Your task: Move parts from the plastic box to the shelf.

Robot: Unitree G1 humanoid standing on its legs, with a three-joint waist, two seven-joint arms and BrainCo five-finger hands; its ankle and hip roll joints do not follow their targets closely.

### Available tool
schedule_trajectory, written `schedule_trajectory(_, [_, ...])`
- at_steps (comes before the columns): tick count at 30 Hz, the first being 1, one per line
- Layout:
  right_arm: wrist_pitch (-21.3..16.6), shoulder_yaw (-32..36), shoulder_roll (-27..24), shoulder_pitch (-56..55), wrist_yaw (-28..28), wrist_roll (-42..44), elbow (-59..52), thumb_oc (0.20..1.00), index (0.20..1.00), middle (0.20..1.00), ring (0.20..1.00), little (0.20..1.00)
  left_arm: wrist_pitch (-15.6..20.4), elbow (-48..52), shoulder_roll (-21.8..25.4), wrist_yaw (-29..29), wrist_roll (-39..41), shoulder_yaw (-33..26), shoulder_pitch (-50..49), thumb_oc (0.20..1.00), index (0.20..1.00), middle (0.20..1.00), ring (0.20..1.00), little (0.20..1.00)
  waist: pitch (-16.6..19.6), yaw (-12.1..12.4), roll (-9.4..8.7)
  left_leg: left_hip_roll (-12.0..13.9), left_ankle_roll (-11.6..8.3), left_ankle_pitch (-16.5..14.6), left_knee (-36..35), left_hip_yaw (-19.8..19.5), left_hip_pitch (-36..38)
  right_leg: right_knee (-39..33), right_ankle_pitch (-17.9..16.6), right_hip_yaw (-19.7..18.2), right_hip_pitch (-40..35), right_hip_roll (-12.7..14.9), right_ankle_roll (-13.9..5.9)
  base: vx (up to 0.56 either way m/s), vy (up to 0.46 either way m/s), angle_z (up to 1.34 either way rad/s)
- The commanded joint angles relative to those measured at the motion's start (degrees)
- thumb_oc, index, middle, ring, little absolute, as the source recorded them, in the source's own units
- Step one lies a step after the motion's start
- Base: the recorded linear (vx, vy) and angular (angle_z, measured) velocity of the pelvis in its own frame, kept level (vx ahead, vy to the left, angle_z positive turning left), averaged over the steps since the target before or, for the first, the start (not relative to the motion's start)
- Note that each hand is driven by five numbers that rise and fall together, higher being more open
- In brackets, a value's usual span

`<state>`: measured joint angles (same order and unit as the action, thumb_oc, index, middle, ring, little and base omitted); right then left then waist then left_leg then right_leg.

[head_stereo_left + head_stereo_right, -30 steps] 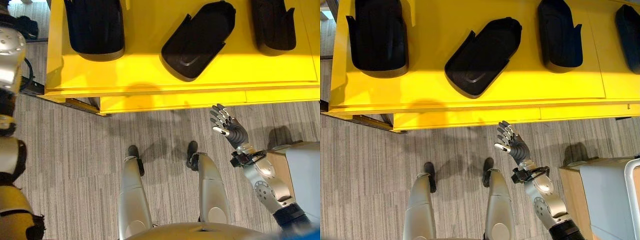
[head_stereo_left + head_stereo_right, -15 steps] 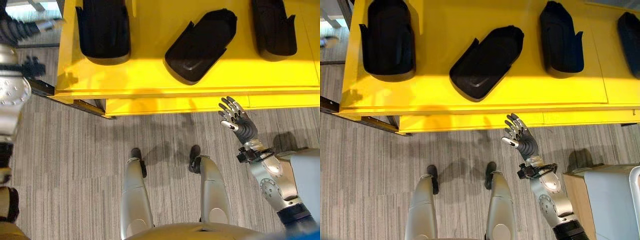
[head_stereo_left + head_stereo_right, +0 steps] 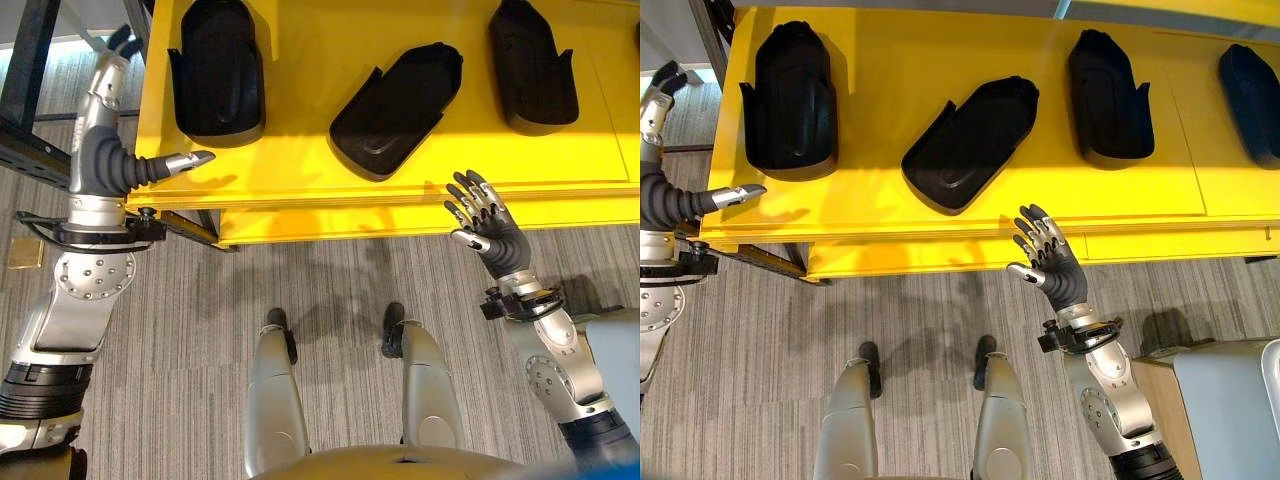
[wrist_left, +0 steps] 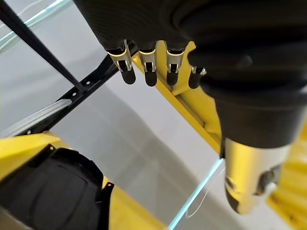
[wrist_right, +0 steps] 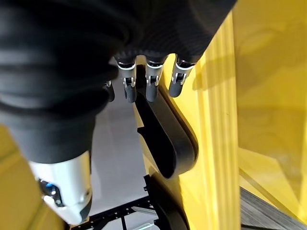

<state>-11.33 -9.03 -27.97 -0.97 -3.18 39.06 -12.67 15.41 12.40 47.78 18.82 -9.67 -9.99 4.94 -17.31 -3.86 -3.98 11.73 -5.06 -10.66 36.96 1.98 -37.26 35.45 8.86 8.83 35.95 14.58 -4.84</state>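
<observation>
left eye view has both your hands raised at the front edge of the yellow shelf (image 3: pixel 300 190), and neither carries anything. black parts lie along the shelf top: one at the left (image 3: pixel 217 68), a skewed one in the middle (image 3: pixel 395 95), another to the right (image 3: pixel 531 62), and the right eye view adds a fourth at the far right (image 3: pixel 1250 90). the plastic box, at a guess, is the grey bin (image 3: pixel 1225 405) at your lower right, though its inside is hidden. so you look to be between carries; the next move calls for turning to the box and closing on a fresh part.

your right hand (image 3: pixel 492 228) stands upright just below the shelf lip, palm toward the middle, fingers spread and straight, touching nothing. your left hand (image 3: pixel 110 165) reaches up beside the shelf's left end, fingers long and loose along the edge, thumb (image 3: pixel 188 160) jutting over the lip near the left part. the left wrist view confirms that hand is empty.
</observation>
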Motion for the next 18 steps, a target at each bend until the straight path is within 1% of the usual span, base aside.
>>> schedule_trajectory(1, [-4.78, 2.68, -2.27, 0.57, 0.74, -0.77, -5.19, 1.000, 1.000, 1.000, 1.000, 1.000, 1.24, 3.88, 0.26, 0.94, -4.73, 0.37, -0.39, 1.000, 1.000, 1.000, 1.000, 1.000, 1.13, -0.61, 0.12, 2.72, -1.37, 1.62, -4.37, -1.72, 1.58, -5.58, -1.19, -1.29, -7.41, 2.55, -2.79, 0.00, -0.001, -0.03])
schedule_trajectory(2, [-4.91, 2.85, -2.22, 0.39, 0.91, -0.89, -5.20, 1.000, 1.000, 1.000, 1.000, 1.000, 1.18, 4.16, -0.15, 0.66, -5.34, 0.66, -1.21, 1.000, 1.000, 1.000, 1.000, 1.000, 1.05, -0.63, 0.07, 2.74, -1.31, 1.64, -4.28, -1.73, 1.60, -5.66, -1.25, -1.29, -7.53, 2.54, -2.81, 0.00, 0.000, 0.00])
schedule_trajectory(3, [-5.12, 3.10, -2.14, 0.36, 1.42, -1.12, -5.06, 1.000, 1.000, 1.000, 1.000, 1.000, 1.26, 4.64, -1.07, 0.36, -6.32, 2.30, -1.92, 1.000, 1.000, 1.000, 1.000, 1.000, 0.95, -0.72, -0.06, 2.63, -1.14, 1.95, -4.77, -1.73, 1.72, -6.20, -1.66, -1.25, -7.78, 2.57, -2.88, -0.08, 0.008, -0.01])
schedule_trajectory(4, [-5.14, 3.12, -2.16, 0.33, 1.43, -1.13, -5.09, 1.000, 1.000, 1.000, 1.000, 1.000, 1.27, 4.68, -1.09, 0.37, -6.33, 2.30, -1.94, 1.000, 1.000, 1.000, 1.000, 1.000, 0.64, -0.68, -0.12, 2.54, -0.76, 3.24, -4.84, -1.41, 1.20, -6.46, -2.76, -0.90, -7.36, 2.76, -2.47, 0.00, 0.000, 0.00])
schedule_trajectory(5, [-5.28, 2.93, -1.87, 0.21, 1.83, -1.10, -4.77, 1.000, 1.000, 1.000, 1.000, 1.000, 0.78, 4.56, -1.82, -0.16, -8.22, 4.55, -2.52, 1.000, 1.000, 1.000, 1.000, 1.000, 0.74, -0.83, -0.22, 2.58, -1.05, 1.96, -4.90, -1.84, 1.71, -6.53, -1.85, -1.21, -7.98, 2.61, -2.95, -0.08, 0.004, 0.02])
schedule_trajectory(6, [-5.33, 2.99, -1.89, 0.16, 1.88, -1.13, -4.77, 1.000, 1.000, 1.000, 1.000, 1.000, 0.74, 4.54, -1.87, -0.12, -8.33, 4.71, -2.42, 1.000, 1.000, 1.000, 1.000, 1.000, 0.44, -0.74, -0.24, 2.49, -0.66, 3.24, -4.94, -1.55, 1.18, -6.80, -2.94, -0.85, -7.58, 2.81, -2.54, 0.01, -0.006, 0.04])
schedule_trajectory(7, [-5.53, 2.98, -1.65, 0.19, 2.15, -1.41, -4.70, 1.000, 1.000, 1.000, 1.000, 1.000, 0.98, 4.61, -3.05, -0.46, -8.30, 6.31, -2.85, 1.000, 1.000, 1.000, 1.000, 1.000, 0.22, -0.74, -0.32, 2.45, -0.56, 3.31, -5.13, -1.54, 1.22, -7.03, -3.08, -0.77, -7.73, 2.82, -2.57, -0.08, 0.003, 0.01])
schedule_trajectory(8, [-5.57, 2.59, -1.47, 0.31, 2.47, -1.35, -4.33, 1.000, 1.000, 1.000, 1.000, 1.000, 0.57, 4.34, -2.66, -0.50, -10.45, 7.82, -2.77, 1.000, 1.000, 1.000, 1.000, 1.000, 0.10, -0.82, -0.43, 2.44, -0.53, 3.35, -5.17, -1.55, 1.22, -7.11, -3.11, -0.75, -7.77, 2.76, -2.61, 0.00, 0.000, 0.00])
schedule_trajectory(9, [-5.70, 2.62, -1.34, 0.56, 2.85, -1.46, -4.19, 1.000, 1.000, 1.000, 1.000, 1.000, 0.48, 3.95, -3.08, -0.96, -10.66, 9.17, -2.56, 1.000, 1.000, 1.000, 1.000, 1.000, -0.01, -0.81, -0.55, 2.40, -0.48, 3.36, -5.12, -1.54, 1.13, -7.23, -3.14, -0.71, -7.86, 2.79, -2.63, 0.08, -0.022, -0.02])
schedule_trajectory(10, [-5.80, 2.49, -1.32, 0.68, 2.93, -1.53, -4.21, 1.000, 1.000, 1.000, 1.000, 1.000, 0.40, 3.66, -3.26, -1.20, -11.05, 10.02, -2.51, 1.000, 1.000, 1.000, 1.000, 1.000, 0.23, -0.90, -0.53, 2.50, -0.81, 2.07, -5.09, -1.85, 1.68, -6.99, -2.07, -1.02, -8.28, 2.60, -3.07, 0.09, -0.019, -0.01])
schedule_trajectory(11, [-5.77, 2.43, -1.31, 0.66, 3.09, -1.61, -4.11, 1.000, 1.000, 1.000, 1.000, 1.000, 0.11, 3.23, -2.71, -1.25, -12.90, 11.09, -2.15, 1.000, 1.000, 1.000, 1.000, 1.000, 0.15, -0.97, -0.57, 2.49, -0.77, 2.05, -5.00, -1.89, 1.64, -6.98, -2.03, -1.03, -8.32, 2.54, -3.09, 0.00, 0.000, 0.00])
schedule_trajectory(12, [-5.80, 2.55, -1.23, 0.61, 3.12, -1.64, -4.12, 1.000, 1.000, 1.000, 1.000, 1.000, 0.14, 2.98, -2.70, -1.01, -13.16, 11.44, -1.84, 1.000, 1.000, 1.000, 1.000, 1.000, -0.14, -0.85, -0.66, 2.35, -0.38, 3.44, -5.10, -1.62, 1.03, -7.29, -3.19, -0.64, -7.86, 2.77, -2.68, -0.09, -0.003, 0.03])
schedule_trajectory(13, [-5.94, 2.67, -1.09, 0.72, 3.60, -2.02, -3.98, 1.000, 1.000, 1.000, 1.000, 1.000, 0.25, 2.66, -2.83, -1.50, -13.91, 12.99, -1.78, 1.000, 1.000, 1.000, 1.000, 1.000, -0.31, -0.87, -0.91, 2.32, -0.28, 3.43, -5.03, -1.72, 0.95, -7.17, -3.13, -0.67, -7.80, 2.74, -2.71, -0.09, 0.000, 0.01])
schedule_trajectory(16, [-6.01, 2.26, -0.85, 0.67, 4.12, -2.04, -3.64, 1.000, 1.000, 1.000, 1.000, 1.000, -0.27, 0.78, -2.77, -1.85, -15.81, 15.21, -1.90, 1.000, 1.000, 1.000, 1.000, 1.000, -0.64, -0.89, -1.22, 2.38, -0.22, 3.40, -4.95, -1.63, 0.94, -7.21, -3.26, -0.82, -7.65, 2.49, -2.64, 0.00, 0.000, 0.00])
schedule_trajectory(18, [-5.97, 2.31, -0.88, 0.60, 4.19, -2.19, -3.62, 1.000, 1.000, 1.000, 1.000, 1.000, -0.48, 0.39, -2.66, -2.11, -16.29, 15.41, -2.03, 1.000, 1.000, 1.000, 1.000, 1.000, -0.69, -0.86, -1.25, 2.44, -0.21, 3.43, -4.98, -1.59, 0.88, -7.31, -3.31, -0.83, -7.64, 2.42, -2.64, 0.00, 0.000, 0.00])
